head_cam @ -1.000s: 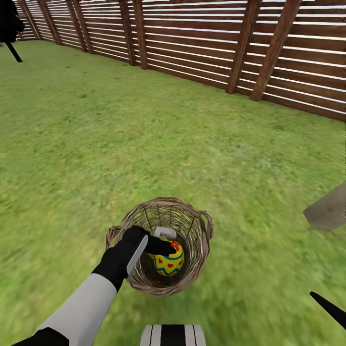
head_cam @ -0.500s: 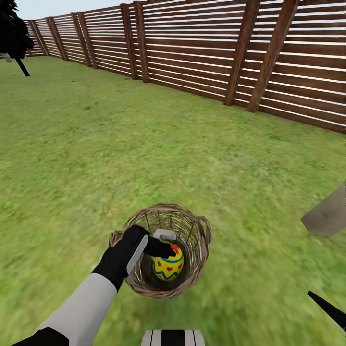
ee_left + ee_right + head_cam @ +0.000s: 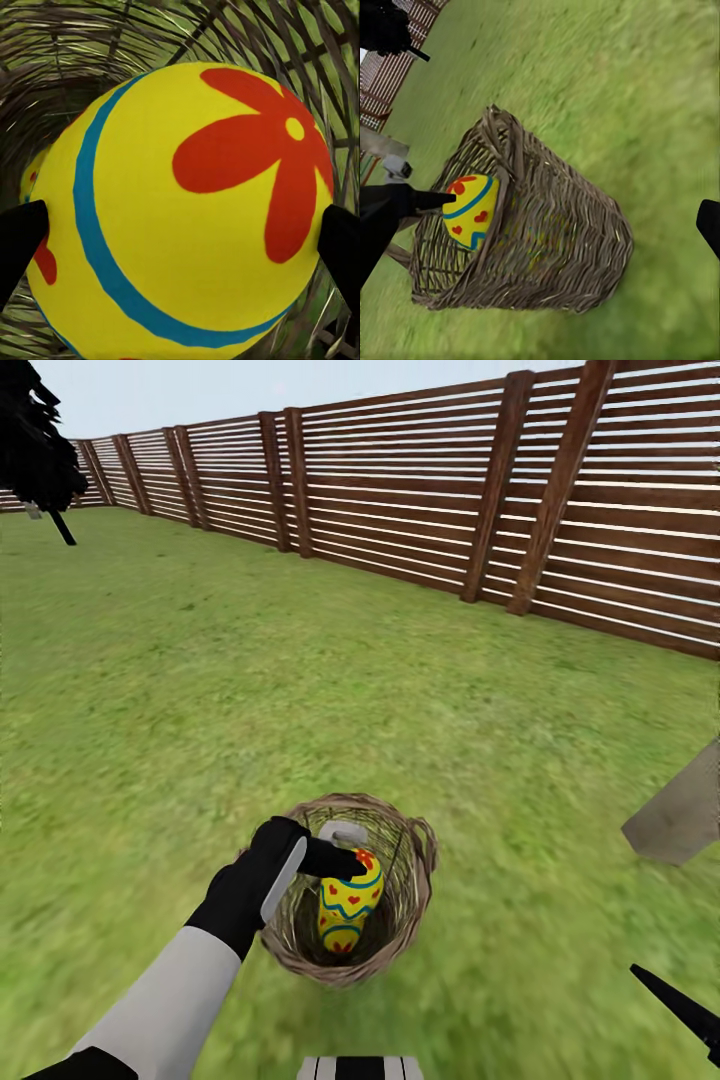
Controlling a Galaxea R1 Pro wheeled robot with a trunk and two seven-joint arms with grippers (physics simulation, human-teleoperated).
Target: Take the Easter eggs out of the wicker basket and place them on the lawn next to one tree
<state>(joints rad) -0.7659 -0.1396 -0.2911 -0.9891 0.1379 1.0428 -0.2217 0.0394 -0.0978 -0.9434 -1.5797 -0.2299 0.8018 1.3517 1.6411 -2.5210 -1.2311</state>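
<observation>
The wicker basket [image 3: 415, 860] stands on the lawn [image 3: 200, 690] just in front of me. My left gripper [image 3: 350, 850] reaches into its mouth and is shut on a yellow Easter egg [image 3: 350, 900] with red flowers and blue bands. In the left wrist view that egg [image 3: 187, 210] sits between the two black fingertips [image 3: 19, 236], and a sliver of another egg [image 3: 31, 178] shows deeper inside. The right wrist view looks at the basket [image 3: 555, 240] from the side, the held egg [image 3: 471, 210] at its rim. One black fingertip [image 3: 675, 1005] of my right gripper is low at the right, well apart from the basket.
A brown slatted fence [image 3: 420, 500] runs along the back and right of the garden. A dark, all-black tree [image 3: 35, 440] stands at the far left. A grey wooden beam juts in at the right. Open grass lies all around the basket.
The held egg has come up a little toward the basket's rim. The head camera has tilted up, so more fence and some sky show.
</observation>
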